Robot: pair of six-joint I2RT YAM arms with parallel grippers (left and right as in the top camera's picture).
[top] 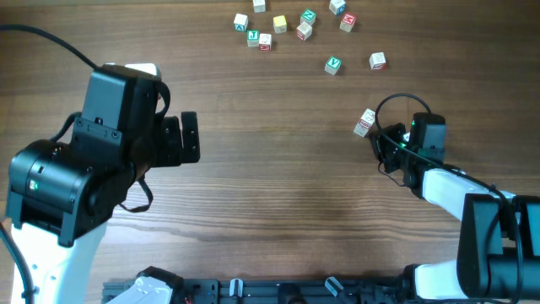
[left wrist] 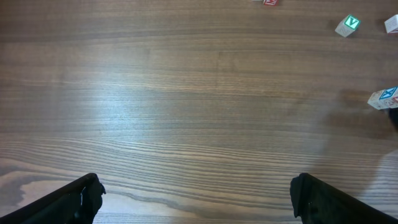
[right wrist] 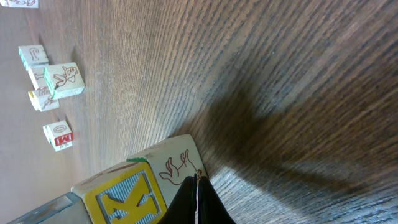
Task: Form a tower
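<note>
Right jaws closed; beside tower [top: 364, 123]

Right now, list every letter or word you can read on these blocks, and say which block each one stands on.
"K": on the yellow face of the tower, at the tips of the right gripper.
"V": on the green-faced cube, seen in the left wrist view.
"M", probably: on the red-sided cube.
The far cluster of cubes: the letters are too small or blurred to read.
</note>
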